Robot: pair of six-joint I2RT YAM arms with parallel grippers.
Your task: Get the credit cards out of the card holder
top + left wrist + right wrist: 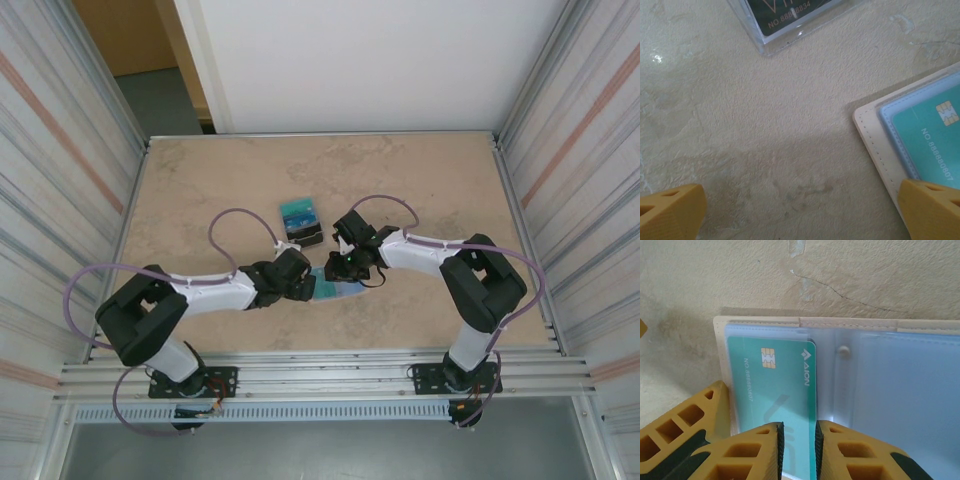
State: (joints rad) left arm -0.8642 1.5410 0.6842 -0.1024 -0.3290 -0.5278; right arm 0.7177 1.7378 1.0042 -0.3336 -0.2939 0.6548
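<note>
Right pincer [797,426], nearly closed, straddles the teal credit card [782,390] lying in the open card holder [760,320]; grip unclear.

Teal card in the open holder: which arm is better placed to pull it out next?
Right, probably. The right claw sits at the teal card, its fingers close together over the card's near end. The left claw is wide open with one finger at the card holder edge, so it is better suited to steadying it.
</note>
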